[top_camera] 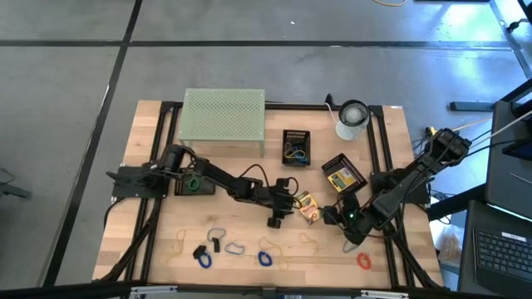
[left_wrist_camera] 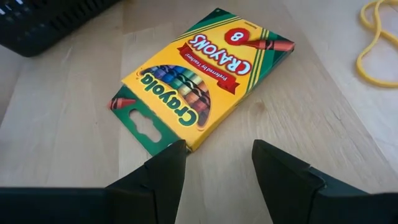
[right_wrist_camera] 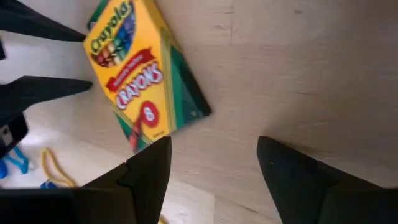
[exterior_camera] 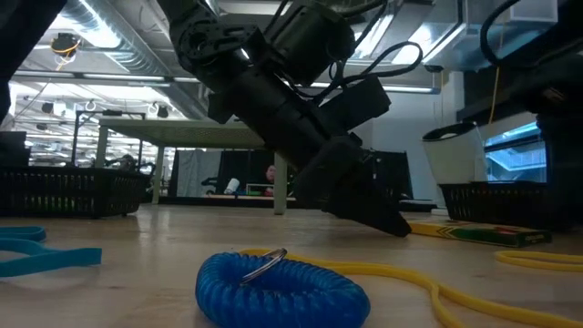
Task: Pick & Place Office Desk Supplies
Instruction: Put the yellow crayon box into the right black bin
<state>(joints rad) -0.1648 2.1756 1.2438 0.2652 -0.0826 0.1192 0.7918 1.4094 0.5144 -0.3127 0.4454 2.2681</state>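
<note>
Left wrist view shows the crayon box [left_wrist_camera: 202,78] flat on the table [left_wrist_camera: 56,124], face up, its long axis running diagonally away from the spread, empty left gripper [left_wrist_camera: 214,171], hang-tab end nearest. The right gripper [right_wrist_camera: 211,171], also spread and empty, hovers beside its opposite end. In the high view both arms partly hide the box.

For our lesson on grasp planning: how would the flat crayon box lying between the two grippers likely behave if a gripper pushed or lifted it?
The crayon box lies flat on the wooden table, so it should slide when pushed, not tip or roll. Its printed card looks smooth, perhaps slippery for the open left gripper. Being thin card, it may dent if squeezed hard.
</note>
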